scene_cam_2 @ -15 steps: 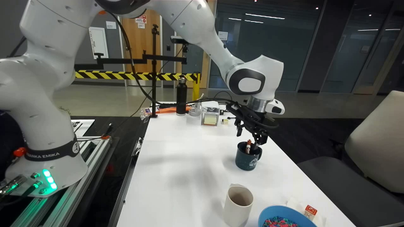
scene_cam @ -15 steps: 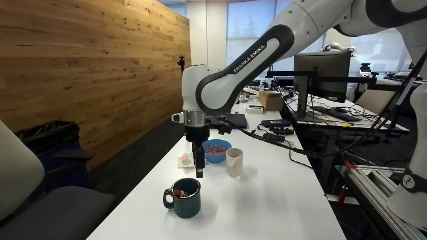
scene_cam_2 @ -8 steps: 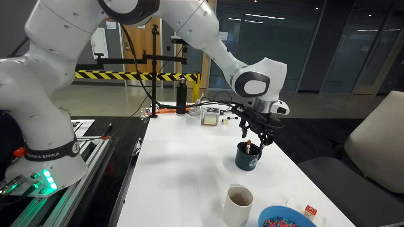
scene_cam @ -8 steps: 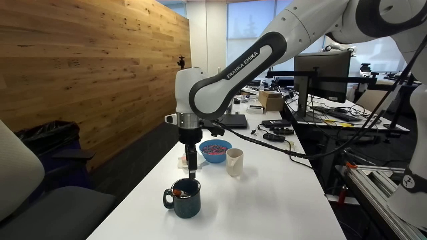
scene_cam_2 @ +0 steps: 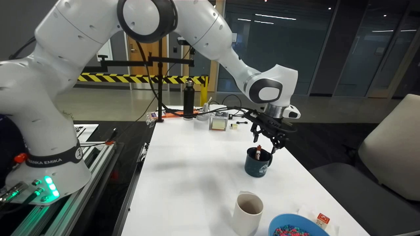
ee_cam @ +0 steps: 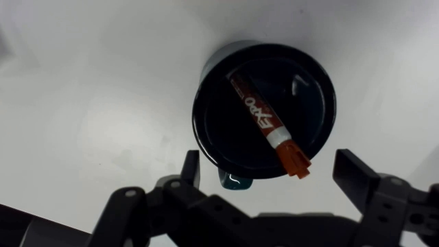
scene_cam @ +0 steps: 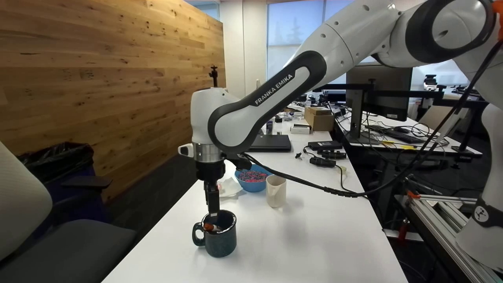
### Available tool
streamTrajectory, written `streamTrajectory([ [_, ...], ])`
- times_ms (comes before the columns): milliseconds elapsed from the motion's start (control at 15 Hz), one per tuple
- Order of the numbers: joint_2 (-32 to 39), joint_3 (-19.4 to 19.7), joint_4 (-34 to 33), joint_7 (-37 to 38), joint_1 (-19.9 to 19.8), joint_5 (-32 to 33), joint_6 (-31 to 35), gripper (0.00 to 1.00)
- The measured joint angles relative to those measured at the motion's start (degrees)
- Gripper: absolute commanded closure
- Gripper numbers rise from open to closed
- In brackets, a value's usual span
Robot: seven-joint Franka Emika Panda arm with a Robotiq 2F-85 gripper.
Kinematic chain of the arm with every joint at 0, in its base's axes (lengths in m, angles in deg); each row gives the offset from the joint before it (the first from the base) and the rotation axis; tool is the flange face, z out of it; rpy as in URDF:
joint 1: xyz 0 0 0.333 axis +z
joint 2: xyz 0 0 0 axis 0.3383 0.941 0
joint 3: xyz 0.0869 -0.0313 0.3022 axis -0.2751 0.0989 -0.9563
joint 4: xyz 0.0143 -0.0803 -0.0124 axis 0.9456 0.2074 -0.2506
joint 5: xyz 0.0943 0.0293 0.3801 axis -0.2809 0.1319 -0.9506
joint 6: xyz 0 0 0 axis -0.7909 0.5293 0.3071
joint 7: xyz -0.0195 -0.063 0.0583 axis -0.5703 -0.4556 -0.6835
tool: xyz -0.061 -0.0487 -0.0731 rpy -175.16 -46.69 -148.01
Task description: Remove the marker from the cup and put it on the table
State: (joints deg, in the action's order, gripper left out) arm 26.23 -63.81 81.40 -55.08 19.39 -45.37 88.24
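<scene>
Hangs with black two-fingered pincer [ee_cam: 267, 161] spread wide, gripping nothing, with slim red-brown marker [ee_cam: 264, 120] below it, tilted in rounded, dark-teal mug [scene_cam: 222, 243] on white tabletop [scene_cam: 322, 243].

This is a robotics lab in an office setting. In an exterior view, a Franka arm [scene_cam_2: 210, 31] stands on a metal frame [scene_cam_2: 100, 167] at eight o'clock, beside a white worktop [scene_cam_2: 187, 144]; there a striped barrier [scene_cam_2: 115, 78] runs at ten, and glass partitions [scene_cam_2: 282, 42] rise between one and two. The office side shows in an exterior view: a monitor [scene_cam: 385, 77] at two o'clock, a keyboard [scene_cam: 401, 136] at three, a chair [scene_cam: 67, 247] at eight and a plank wall [scene_cam: 98, 78] at ten.
</scene>
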Motion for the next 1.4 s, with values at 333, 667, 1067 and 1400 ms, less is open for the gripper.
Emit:
streamTrajectory([
  [333,2.9,-0.1,-3.9,0.0,1.1,1.0,-1.8,0.0],
  [667,3.6,-0.1,-6.1,0.0,1.4,2.2,-3.3,0.0],
  [1067,3.6,-0.2,-7.2,0.0,2.8,2.6,-5.1,0.0],
  [1400,3.8,-0.2,-7.2,0.0,3.3,2.7,-6.6,0.0],
])
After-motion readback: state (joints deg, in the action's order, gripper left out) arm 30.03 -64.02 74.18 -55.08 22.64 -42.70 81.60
